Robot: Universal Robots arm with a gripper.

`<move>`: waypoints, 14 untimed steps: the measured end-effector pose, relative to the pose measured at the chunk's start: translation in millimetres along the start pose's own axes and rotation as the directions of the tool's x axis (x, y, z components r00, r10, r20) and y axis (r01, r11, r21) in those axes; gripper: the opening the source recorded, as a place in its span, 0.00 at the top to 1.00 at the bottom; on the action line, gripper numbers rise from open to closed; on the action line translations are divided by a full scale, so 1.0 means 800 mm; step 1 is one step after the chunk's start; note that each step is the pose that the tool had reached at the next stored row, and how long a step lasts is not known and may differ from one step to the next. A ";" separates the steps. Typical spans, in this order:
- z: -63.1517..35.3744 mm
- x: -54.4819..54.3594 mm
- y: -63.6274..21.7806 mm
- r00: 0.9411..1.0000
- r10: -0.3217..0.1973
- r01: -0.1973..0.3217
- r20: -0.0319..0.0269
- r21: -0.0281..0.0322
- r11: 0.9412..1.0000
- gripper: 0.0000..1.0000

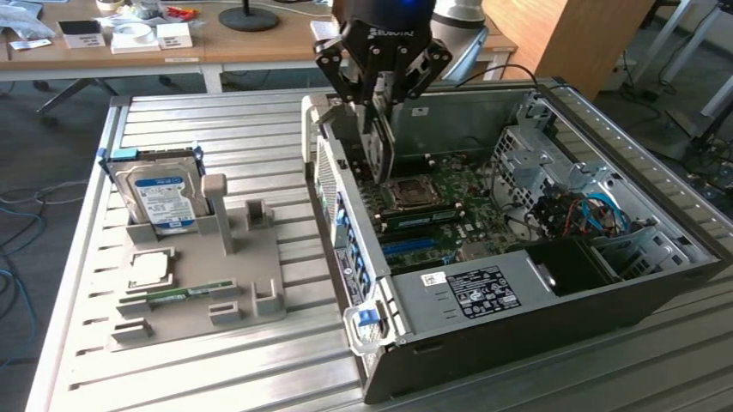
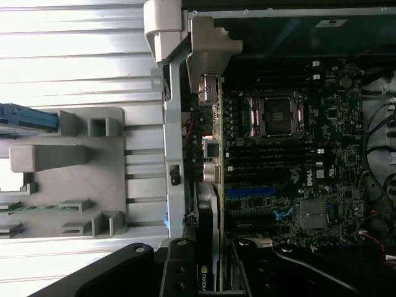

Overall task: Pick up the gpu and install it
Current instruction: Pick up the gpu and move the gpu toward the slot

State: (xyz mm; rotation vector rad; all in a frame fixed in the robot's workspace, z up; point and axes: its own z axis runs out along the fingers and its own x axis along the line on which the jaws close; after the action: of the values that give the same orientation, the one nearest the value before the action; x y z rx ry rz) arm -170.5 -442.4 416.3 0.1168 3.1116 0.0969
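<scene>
The gpu [image 1: 377, 148] hangs edge-down from my gripper [image 1: 376, 110], which is shut on its top edge. It is a thin dark card with a silver end bracket, held just inside the left wall of the open computer case [image 1: 641, 283], above the motherboard [image 1: 452, 202]. In the wrist view the gpu [image 2: 212, 204] appears edge-on, its silver bracket [image 2: 210, 46] lying against the case's rear wall and its green edge running toward my gripper [image 2: 213, 275]. The blue expansion slot [image 2: 250, 192] lies close beside the card. Whether the card touches the board is hidden.
A grey fixture tray [image 1: 257, 266] on the slatted table holds a blue-labelled hard drive [image 1: 160, 197], a CPU chip [image 1: 149, 268] and a RAM stick [image 1: 184, 293]. The CPU socket [image 1: 409, 193] and cable bundle [image 1: 578, 215] sit inside the case. Desks stand behind.
</scene>
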 end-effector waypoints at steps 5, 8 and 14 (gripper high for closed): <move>0.000 -0.014 0.001 1.000 0.000 0.000 0.000 0.000 1.000 0.73; 0.001 -0.023 0.002 1.000 0.000 0.000 0.000 0.000 1.000 0.73; 0.001 -0.041 0.003 1.000 0.000 0.000 0.000 0.000 1.000 0.73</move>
State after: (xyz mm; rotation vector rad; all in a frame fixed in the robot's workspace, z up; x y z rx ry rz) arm -137.4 -442.4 416.3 0.1170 3.1116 0.0968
